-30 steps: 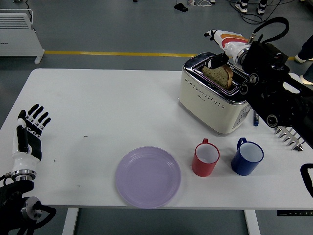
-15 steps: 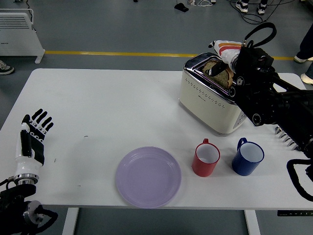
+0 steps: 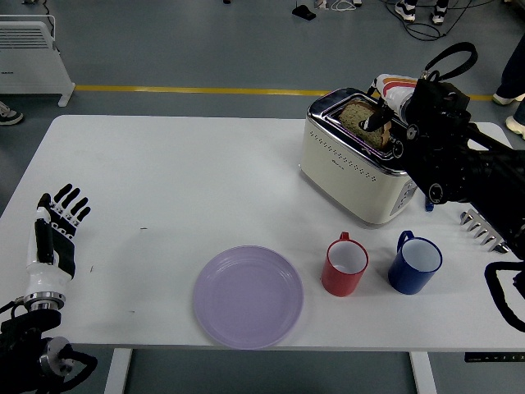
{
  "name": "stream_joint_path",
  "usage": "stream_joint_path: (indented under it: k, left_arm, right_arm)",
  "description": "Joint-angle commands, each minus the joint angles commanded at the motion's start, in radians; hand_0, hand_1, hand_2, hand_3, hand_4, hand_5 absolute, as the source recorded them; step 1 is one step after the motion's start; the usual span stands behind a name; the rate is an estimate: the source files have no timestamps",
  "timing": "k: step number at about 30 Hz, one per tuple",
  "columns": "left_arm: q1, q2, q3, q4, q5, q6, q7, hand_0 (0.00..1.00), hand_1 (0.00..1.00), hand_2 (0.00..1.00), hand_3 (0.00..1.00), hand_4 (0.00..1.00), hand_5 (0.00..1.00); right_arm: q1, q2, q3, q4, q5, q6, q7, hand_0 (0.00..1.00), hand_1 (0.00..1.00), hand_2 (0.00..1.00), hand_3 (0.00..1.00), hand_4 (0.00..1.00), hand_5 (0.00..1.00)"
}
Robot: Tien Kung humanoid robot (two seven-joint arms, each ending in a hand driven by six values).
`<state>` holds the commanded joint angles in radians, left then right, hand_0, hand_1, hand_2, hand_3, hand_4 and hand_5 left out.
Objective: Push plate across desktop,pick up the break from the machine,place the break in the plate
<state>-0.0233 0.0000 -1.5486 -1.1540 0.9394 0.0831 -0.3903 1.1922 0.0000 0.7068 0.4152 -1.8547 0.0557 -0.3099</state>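
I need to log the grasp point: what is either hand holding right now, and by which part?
The right hand pinches the bread slice by its upper right edge, above the toaster slot. The left hand holds nothing.

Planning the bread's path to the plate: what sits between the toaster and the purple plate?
In the head view, only bare white table lies between the toaster and the purple plate; the red mug stands just right of that line.

No legible text or labels
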Motion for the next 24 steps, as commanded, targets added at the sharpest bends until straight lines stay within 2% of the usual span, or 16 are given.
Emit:
stream_joint_path:
  k: [2, 3, 8, 9, 14, 15, 20, 21, 24]
  left_arm:
    - [-0.001, 0.0, -0.001, 0.003, 0.001, 0.001, 0.0, 0.77, 0.781, 0.822, 0.764, 0.552, 0.998]
    - [-0.001, 0.0, -0.002, 0.005, 0.001, 0.001, 0.0, 0.77, 0.78, 0.822, 0.764, 0.552, 0.998]
    - [-0.002, 0.0, -0.004, 0.01, 0.002, 0.002, 0.001, 0.77, 0.78, 0.822, 0.764, 0.552, 0.998]
    - [-0.003, 0.0, -0.005, 0.01, 0.002, 0.002, 0.0, 0.768, 0.779, 0.821, 0.763, 0.552, 0.998]
    - [-0.005, 0.0, -0.004, 0.009, 0.003, 0.003, 0.0, 0.768, 0.779, 0.821, 0.763, 0.552, 0.998]
    - [-0.005, 0.0, -0.004, 0.009, 0.003, 0.003, 0.0, 0.768, 0.779, 0.821, 0.763, 0.553, 0.998]
    - [-0.006, 0.0, -0.002, 0.011, 0.003, 0.003, -0.001, 0.768, 0.779, 0.821, 0.763, 0.553, 0.998]
    - [-0.007, 0.0, -0.002, 0.012, 0.003, 0.004, 0.0, 0.769, 0.778, 0.82, 0.763, 0.552, 0.998]
    - [-0.008, 0.0, -0.003, 0.012, 0.003, 0.004, 0.001, 0.769, 0.778, 0.82, 0.763, 0.552, 0.998]
  right_arm:
    - [0.0, 0.0, -0.01, 0.006, 0.038, 0.001, 0.005, 0.57, 0.625, 0.582, 0.744, 0.774, 0.266]
    - [0.0, 0.0, -0.014, 0.009, 0.053, 0.0, 0.01, 0.505, 0.576, 0.533, 0.698, 0.717, 0.212]
    - [-0.001, 0.0, -0.036, 0.016, 0.096, -0.015, 0.027, 0.505, 0.576, 0.533, 0.698, 0.717, 0.212]
    - [-0.001, 0.0, -0.044, 0.019, 0.097, -0.014, 0.028, 0.451, 0.519, 0.495, 0.623, 0.555, 0.073]
    - [0.002, 0.0, -0.067, 0.002, 0.096, -0.01, 0.021, 0.451, 0.519, 0.495, 0.623, 0.555, 0.073]
    - [0.002, 0.0, -0.069, -0.002, 0.096, -0.011, 0.02, 0.405, 0.475, 0.472, 0.548, 0.426, 0.002]
    - [0.006, 0.0, -0.088, -0.024, 0.102, -0.032, 0.019, 0.405, 0.475, 0.472, 0.548, 0.426, 0.002]
    - [0.006, 0.0, -0.092, -0.023, 0.107, -0.04, 0.017, 0.44, 0.435, 0.438, 0.479, 0.358, 0.002]
    - [0.008, 0.0, -0.088, -0.017, 0.115, -0.061, 0.013, 0.44, 0.435, 0.438, 0.479, 0.358, 0.002]
